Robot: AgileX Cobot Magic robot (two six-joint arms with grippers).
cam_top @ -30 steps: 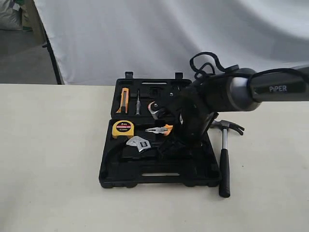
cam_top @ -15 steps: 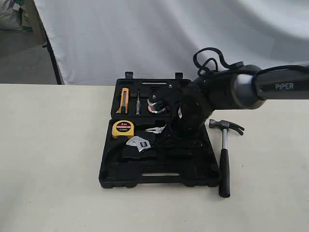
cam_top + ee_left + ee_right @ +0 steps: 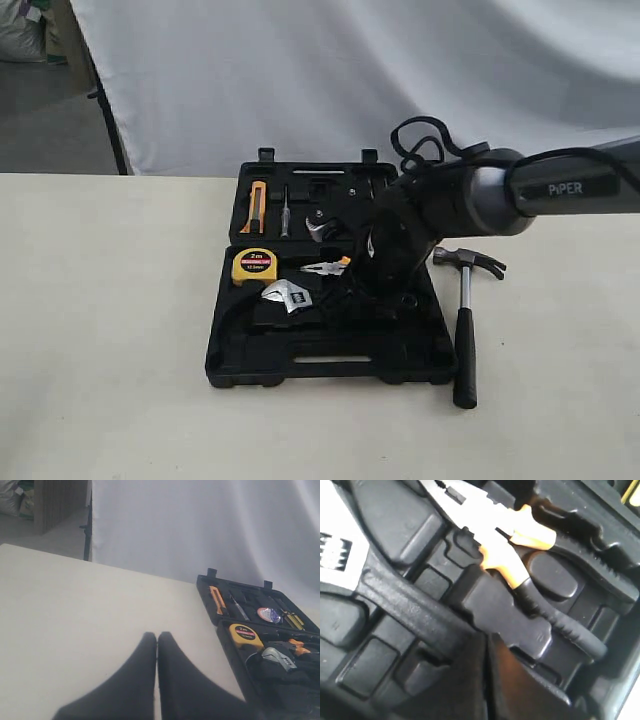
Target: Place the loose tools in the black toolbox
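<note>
We find the wrench (image 3: 287, 295) and tape roll (image 3: 269, 615) already inside the open black toolbox (image 3: 330, 372); only the hammer (image 3: 465, 330) lies out on the table (image 3: 120, 350), just beside the toolbox. Our right gripper (image 3: 487, 645) hangs shut and empty over the toolbox tray near the orange-handled pliers (image 3: 495, 545). The left gripper (image 3: 157, 640), also closed on nothing, sits well apart from the toolbox.

Right gripper (image 3: 487, 647), jaws closed, above the black toolbox (image 3: 385, 520) tray. Adjustable wrench (image 3: 395, 600) lies at its ten o'clock. Orange-handled pliers (image 3: 505, 545) lie at twelve.
</note>
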